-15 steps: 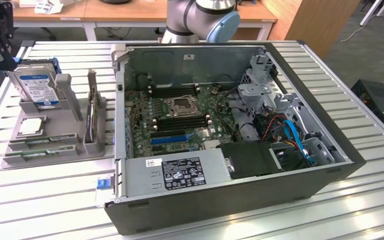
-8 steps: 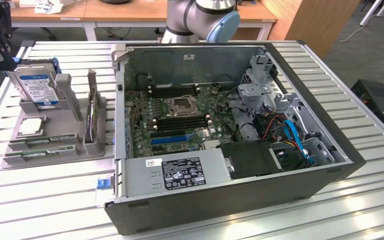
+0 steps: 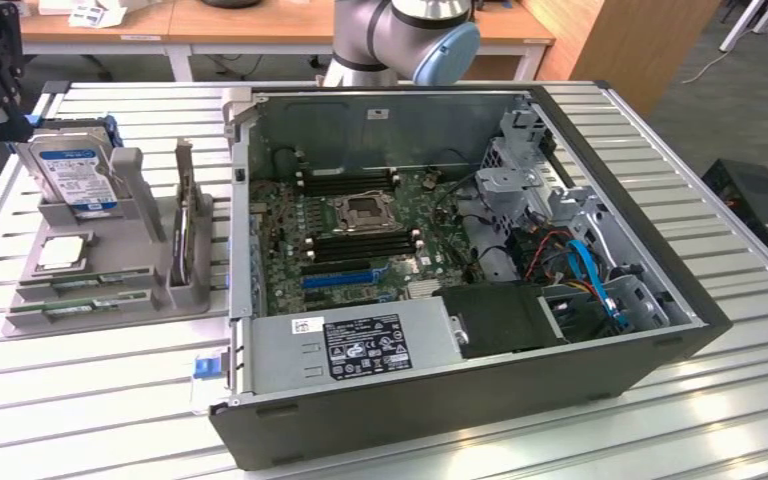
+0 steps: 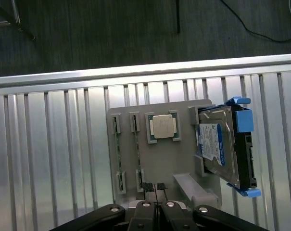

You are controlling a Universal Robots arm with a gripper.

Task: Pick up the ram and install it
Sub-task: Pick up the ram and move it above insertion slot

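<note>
Your pincer [image 4: 154, 186] is shut tight with nothing in it, hovering over the grey holder [image 4: 164, 161]. The ram [image 4: 118, 154] lies in a holder slot near the processor [image 4: 163, 126].

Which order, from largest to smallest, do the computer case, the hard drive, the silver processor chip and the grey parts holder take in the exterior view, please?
1. computer case
2. grey parts holder
3. hard drive
4. silver processor chip
The last three sit together, so nearness hardly affects their order.
</note>
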